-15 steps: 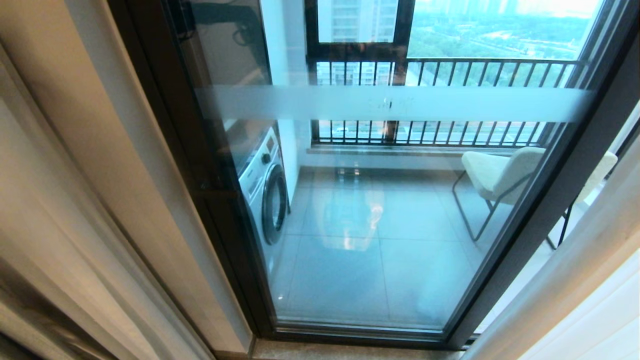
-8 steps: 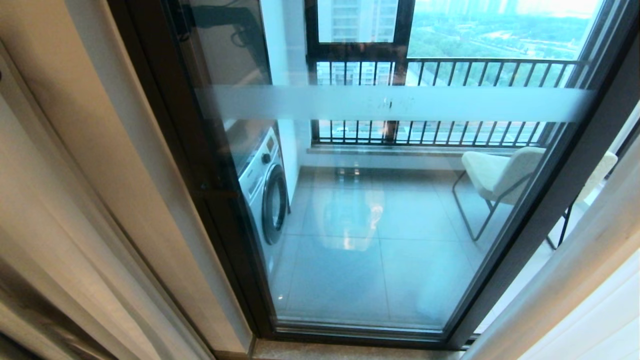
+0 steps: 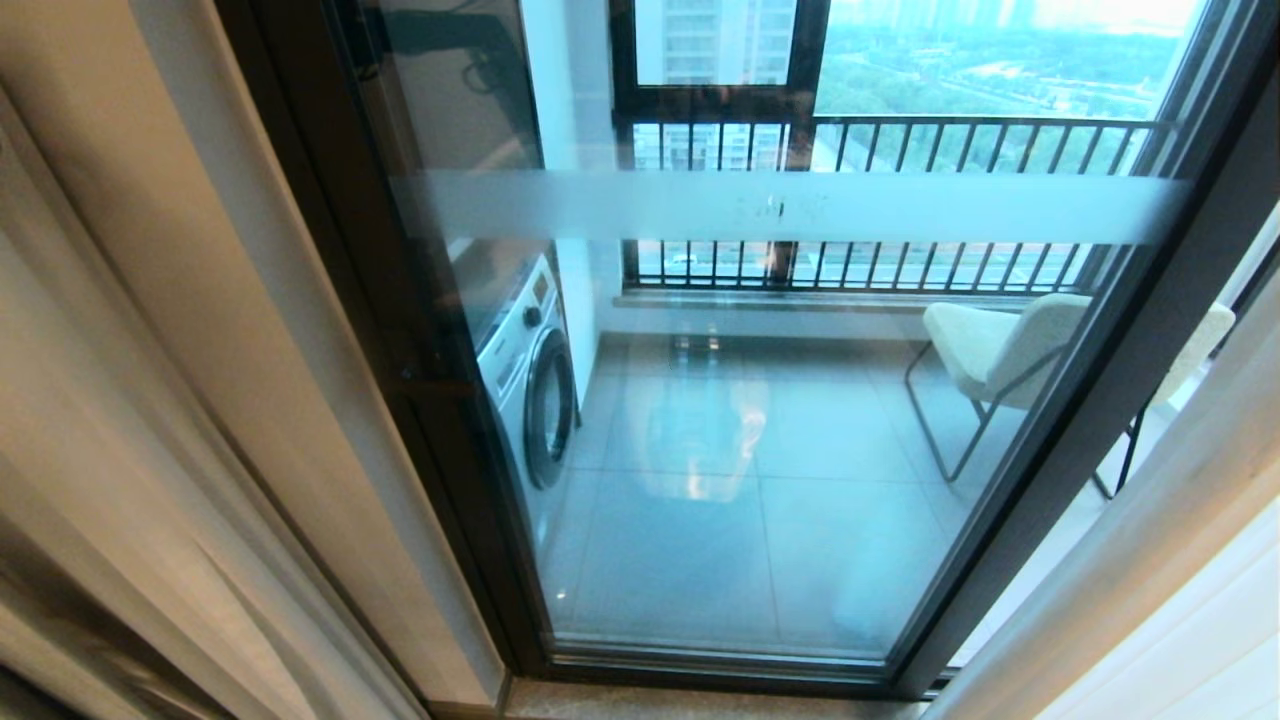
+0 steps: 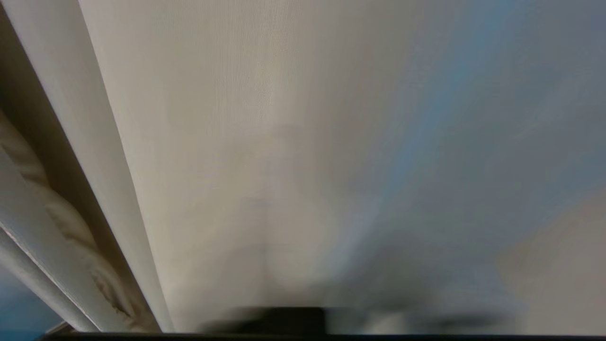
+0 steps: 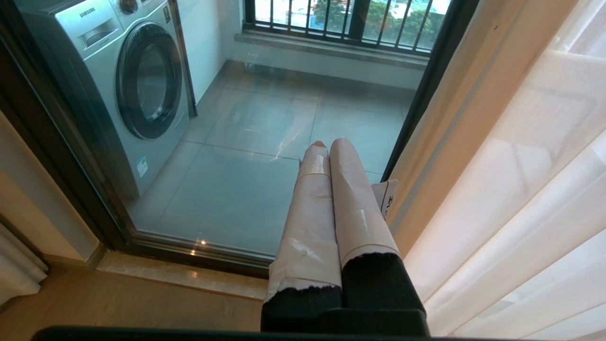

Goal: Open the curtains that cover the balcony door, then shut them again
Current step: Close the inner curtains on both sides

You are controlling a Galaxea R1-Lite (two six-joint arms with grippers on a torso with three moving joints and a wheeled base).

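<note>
curtains (image 4: 265, 142) fill left wrist view; left gripper hidden

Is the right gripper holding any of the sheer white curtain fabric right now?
No: the right gripper is shut on nothing, and the sheer white curtain hangs beside it.

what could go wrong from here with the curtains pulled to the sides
1. The left wrist view is filled by sheer curtain fabric, so the left gripper cannot be seen; a thin or missed hold could slip when pulling.
2. The right gripper, shut, points at the balcony door glass; driving forward could bump it.
3. The right curtain hangs beside it and could snag.
</note>
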